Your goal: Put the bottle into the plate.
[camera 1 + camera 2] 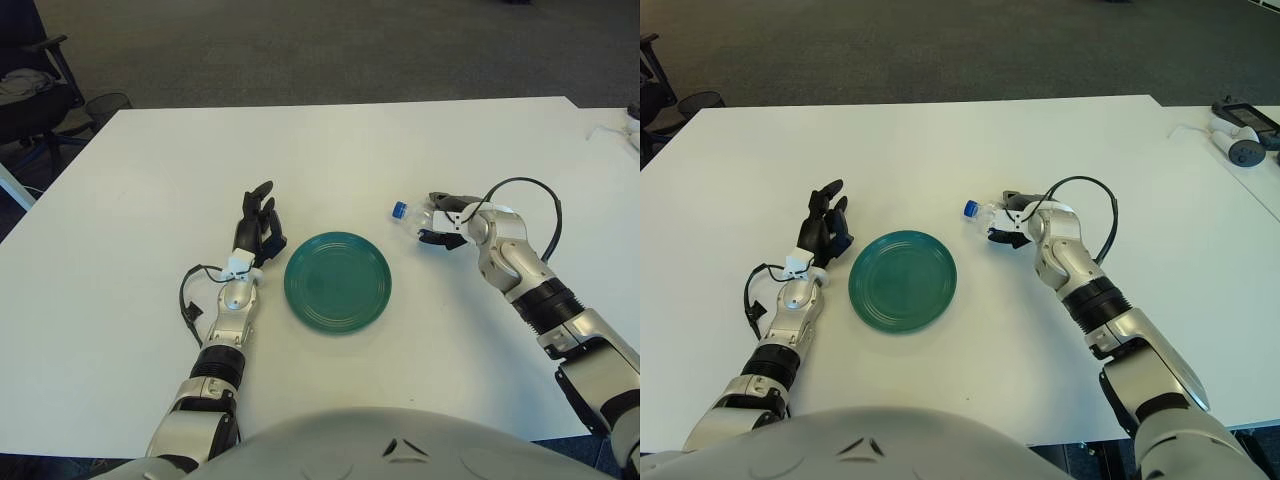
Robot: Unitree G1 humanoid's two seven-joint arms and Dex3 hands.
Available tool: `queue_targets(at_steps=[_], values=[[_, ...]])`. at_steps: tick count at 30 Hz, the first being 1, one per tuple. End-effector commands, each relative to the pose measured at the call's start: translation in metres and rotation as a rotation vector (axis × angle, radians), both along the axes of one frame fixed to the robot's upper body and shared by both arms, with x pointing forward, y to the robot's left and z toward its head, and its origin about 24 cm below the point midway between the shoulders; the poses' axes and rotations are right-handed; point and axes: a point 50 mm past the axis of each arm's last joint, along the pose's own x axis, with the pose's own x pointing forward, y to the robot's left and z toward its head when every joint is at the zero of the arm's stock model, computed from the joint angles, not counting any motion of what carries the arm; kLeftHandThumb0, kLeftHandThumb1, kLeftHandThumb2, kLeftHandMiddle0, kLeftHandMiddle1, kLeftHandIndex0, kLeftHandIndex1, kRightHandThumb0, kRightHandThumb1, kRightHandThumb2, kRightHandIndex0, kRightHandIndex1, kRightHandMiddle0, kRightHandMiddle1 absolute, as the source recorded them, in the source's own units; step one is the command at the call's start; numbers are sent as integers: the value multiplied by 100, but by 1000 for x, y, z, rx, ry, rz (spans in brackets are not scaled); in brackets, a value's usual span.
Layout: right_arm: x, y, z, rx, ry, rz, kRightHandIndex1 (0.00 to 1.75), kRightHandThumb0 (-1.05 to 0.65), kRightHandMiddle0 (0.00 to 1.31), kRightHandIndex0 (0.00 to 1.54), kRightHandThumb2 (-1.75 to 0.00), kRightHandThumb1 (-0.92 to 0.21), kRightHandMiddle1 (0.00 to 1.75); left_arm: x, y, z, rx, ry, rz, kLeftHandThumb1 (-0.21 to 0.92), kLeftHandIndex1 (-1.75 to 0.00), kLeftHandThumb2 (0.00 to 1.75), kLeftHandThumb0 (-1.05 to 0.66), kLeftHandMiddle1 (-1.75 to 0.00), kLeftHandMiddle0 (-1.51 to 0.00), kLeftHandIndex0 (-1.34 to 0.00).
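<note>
Right hand (445,222) has fingers open around bottle (412,213), blue cap toward plate (337,281); bottle near plate's right rim, outside it. Left hand (256,228) left of plate, fingers relaxed. Advice: close fingers, lift clear of table (150,180), carry left, release low over centre.

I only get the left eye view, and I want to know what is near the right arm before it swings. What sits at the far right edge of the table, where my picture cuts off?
Observer: The right eye view shows a grey and white handheld device lying there, with a white cable running from it.
Operator: Anything else beside it?
Observer: Yes, a flat black object lies just behind the device, farther from the robot.
Operator: Are they close to the working hand?
Observer: No. Both lie well to the right of the right hand, which is open around the bottle to the right of the plate. The left hand shows to the left of the plate.
</note>
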Motion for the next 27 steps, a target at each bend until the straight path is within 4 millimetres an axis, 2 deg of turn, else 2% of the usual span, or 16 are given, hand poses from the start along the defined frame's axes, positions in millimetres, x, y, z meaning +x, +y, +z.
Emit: queue_targets(at_steps=[1,12,24,27], values=[[-21,-7,-38,-9,167,-29,0,-105,0,0,-65,-92,0,-29,-1,-35,-7,166,17,92,-83,94,-86,-1,-40,0],[-22,-10,-42,-62,213,36,0,-105,0,0,-59,-92,0,-31,0,-35,-17,157,14,92,-82,94,-85,-1,-41,0],[-25,-14,-43,-199,186,201,0,-105,0,0,-33,-92,0,-32,1,-34,-20,154,8,92,-84,93,-85,-2,-42,0],[-27,-13,-40,-280,162,278,0,-105,0,0,-28,-92,0,-33,2,-34,-21,158,10,92,-83,93,-85,-2,-42,0]])
